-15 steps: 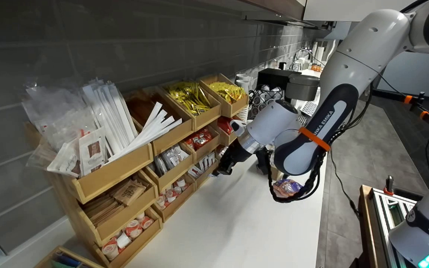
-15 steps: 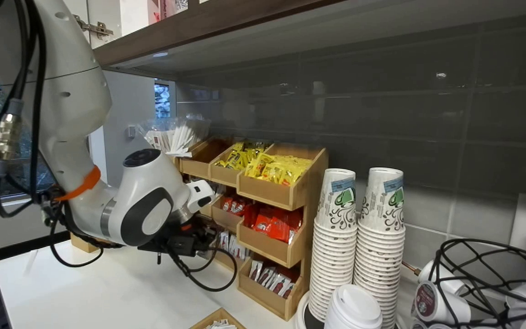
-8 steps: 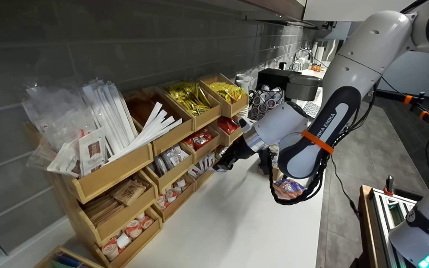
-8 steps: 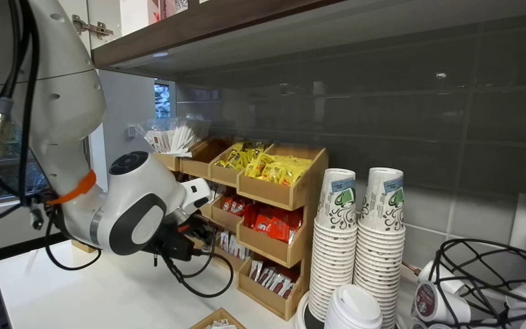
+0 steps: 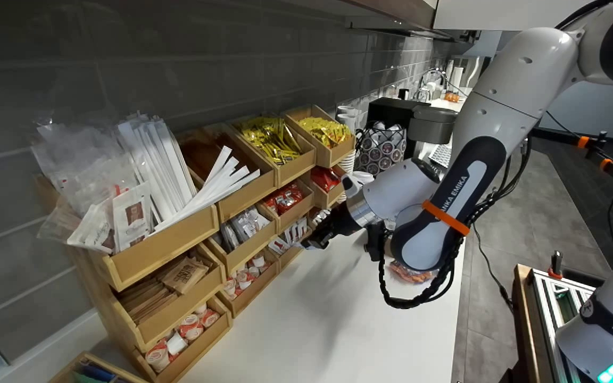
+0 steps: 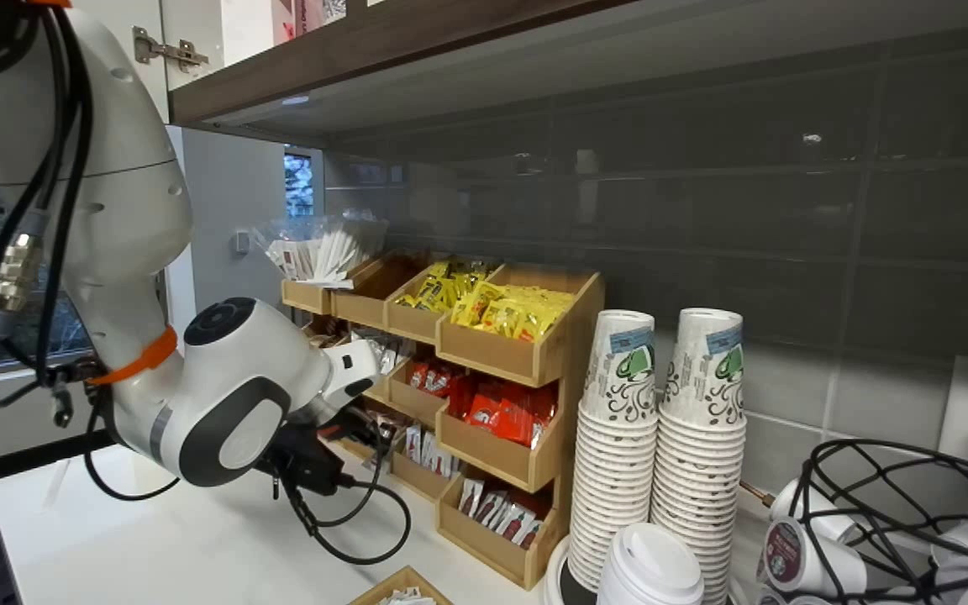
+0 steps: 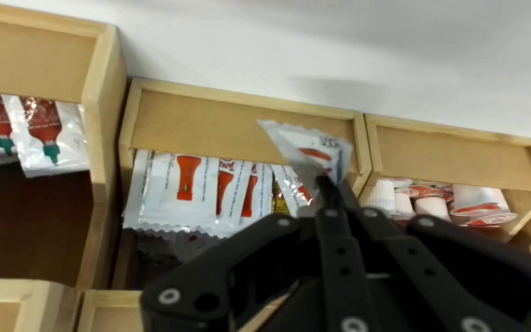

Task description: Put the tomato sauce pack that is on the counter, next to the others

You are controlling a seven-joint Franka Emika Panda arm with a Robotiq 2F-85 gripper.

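The white desk runs beneath the arm, which leans over it toward the light wooden organizer. In the wrist view the end effector hangs over a low compartment that holds a heap of red-and-white sachets; small lidded tubs lie past the divider. The fingers are pressed together on the tomato sauce pack, pinched at one end, tilted, and seen across the front panel near that divider. The step looks like placing it. To do this well, bring it clear of panel and divider until it is wholly over the heap, lower it there, then part the fingers only slightly, so its neighbours are not dragged out. In an exterior view the arm blocks the fingertips, and in the wrist view the end effector hides part of the heap. I cannot tell whether the pack touches the panel, nor read its blurred print.
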